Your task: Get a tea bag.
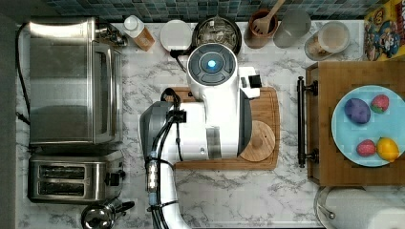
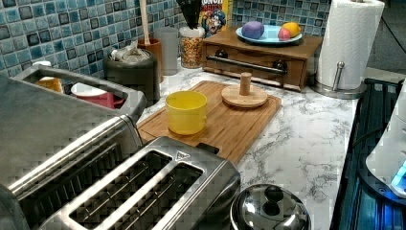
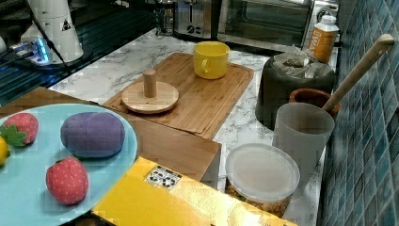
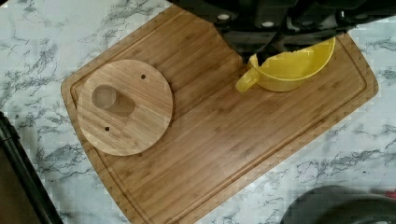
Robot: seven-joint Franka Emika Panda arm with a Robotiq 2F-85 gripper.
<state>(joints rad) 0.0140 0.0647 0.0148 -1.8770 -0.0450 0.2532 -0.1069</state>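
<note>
Tea bags are sitting in the dark canister by the surface's tiled back edge, beyond the yellow mug I am hanging over, and my claw is nearly closed.

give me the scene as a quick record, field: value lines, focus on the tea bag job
tea bags: in the dark canister by the tiled wall, packets at its open top
cutting board: on the marble counter, holds the yellow mug and the round wooden peg stand
mug and canister: apart, canister off the board
robot arm: over the cutting board in the top view
end effector: nearly closed
task status: no tea bag taken yet
</note>
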